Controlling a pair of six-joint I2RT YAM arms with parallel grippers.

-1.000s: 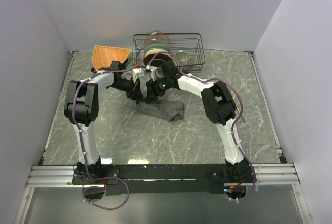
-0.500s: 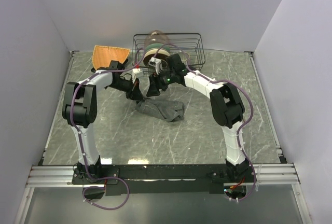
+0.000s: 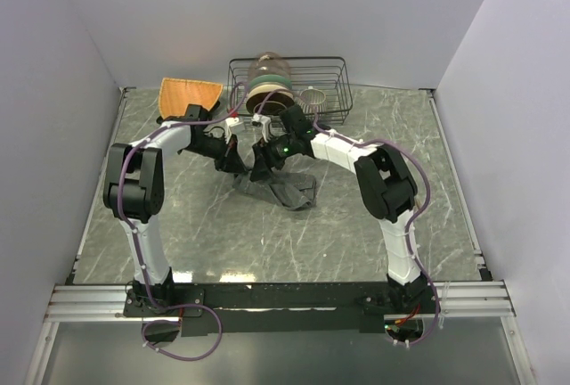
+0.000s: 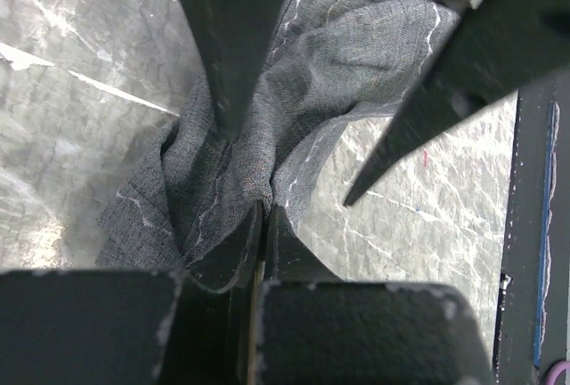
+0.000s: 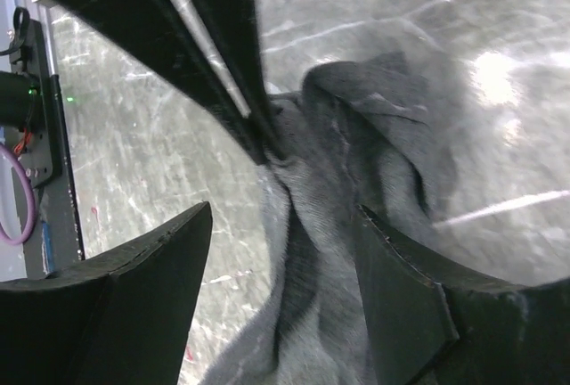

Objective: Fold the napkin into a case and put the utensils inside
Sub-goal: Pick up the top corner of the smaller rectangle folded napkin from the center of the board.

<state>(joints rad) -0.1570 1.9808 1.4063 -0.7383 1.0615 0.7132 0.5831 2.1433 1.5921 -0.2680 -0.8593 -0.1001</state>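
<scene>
From above, the napkin (image 3: 289, 189) lay crumpled in the middle of the marbled surface (image 3: 374, 225), one end drawn up toward the two hands. The left hand (image 3: 236, 160) and right hand (image 3: 264, 159) met just above that end, in front of the wire rack (image 3: 329, 77) and near the orange mat (image 3: 189, 95).

In the left wrist view, the left hand (image 4: 263, 225) had its fingers pressed together, pinching a gathered fold of the napkin (image 4: 338, 73). The right hand's dark fingers (image 4: 232, 37) stood on either side of the cloth.

In the right wrist view, the right hand (image 5: 285, 216) had its fingers spread apart, straddling the bunched napkin (image 5: 374, 135) without squeezing it. The left hand (image 5: 263, 140) gripped the cloth's edge just beyond.
</scene>
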